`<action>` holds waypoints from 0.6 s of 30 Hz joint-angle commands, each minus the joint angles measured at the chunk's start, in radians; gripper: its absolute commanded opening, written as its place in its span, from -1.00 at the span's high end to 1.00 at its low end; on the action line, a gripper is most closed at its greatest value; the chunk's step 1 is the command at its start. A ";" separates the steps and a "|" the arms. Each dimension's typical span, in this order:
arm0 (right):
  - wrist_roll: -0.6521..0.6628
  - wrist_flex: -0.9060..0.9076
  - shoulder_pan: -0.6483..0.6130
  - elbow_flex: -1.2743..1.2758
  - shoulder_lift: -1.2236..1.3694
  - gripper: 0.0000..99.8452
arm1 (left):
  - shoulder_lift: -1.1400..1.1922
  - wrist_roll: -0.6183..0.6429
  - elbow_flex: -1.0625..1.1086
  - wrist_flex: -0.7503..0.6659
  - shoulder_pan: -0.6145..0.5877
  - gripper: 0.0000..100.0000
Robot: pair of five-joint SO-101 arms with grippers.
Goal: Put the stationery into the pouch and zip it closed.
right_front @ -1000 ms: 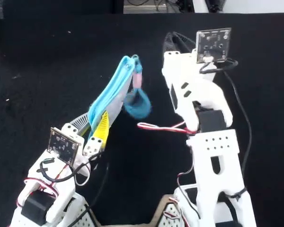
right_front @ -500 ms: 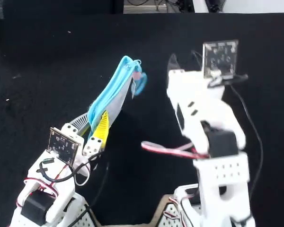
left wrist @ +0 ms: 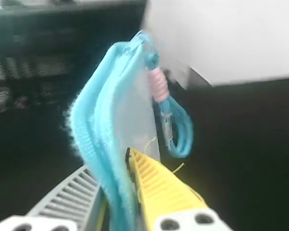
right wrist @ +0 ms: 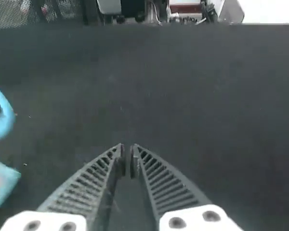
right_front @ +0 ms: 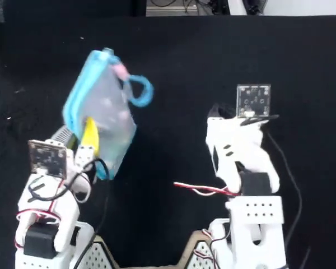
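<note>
Translucent blue-edged pouch with blue loop strap, clamped in the left hand, stands tilted at 1 o'clock.

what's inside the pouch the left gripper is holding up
Through the pouch's translucent side only faint pale smudges show, and no single item can be made out. The left gripper, clamped on the pouch's lower end, hides whatever sits there.

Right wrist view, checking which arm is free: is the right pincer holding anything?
No, the right pincer has its fingers closed together with nothing between them, above the black table.
</note>
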 commanded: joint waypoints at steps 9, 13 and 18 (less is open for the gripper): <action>0.029 -0.339 -0.028 0.271 -0.024 0.98 | 0.285 -0.046 -0.082 -0.365 -0.107 0.94; 0.029 -0.339 -0.028 0.277 -0.022 0.98 | 0.552 -0.100 -0.214 -0.385 -0.107 0.94; 0.031 -0.339 -0.028 0.277 -0.021 0.98 | 0.832 -0.104 -0.404 -0.382 -0.110 0.94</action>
